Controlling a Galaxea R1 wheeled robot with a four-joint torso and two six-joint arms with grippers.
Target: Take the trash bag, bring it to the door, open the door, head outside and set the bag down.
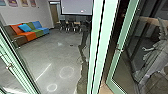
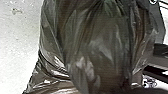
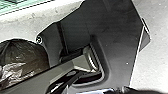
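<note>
Beside the robot (image 3: 117, 27), one bag (image 3: 27, 57).

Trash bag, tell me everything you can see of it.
The trash bag looks like thin, dark brownish plastic, glossy with bright reflections. It bulges and is creased all over, with long folds running together where it is gathered. It is beside the robot's wide dark plate, above or on pale ground; I can't tell which, nor what holds it.

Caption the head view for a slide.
Framed by pale green door frames, a bright sofa, dark chairs and a large screen line a grey floor.
</note>
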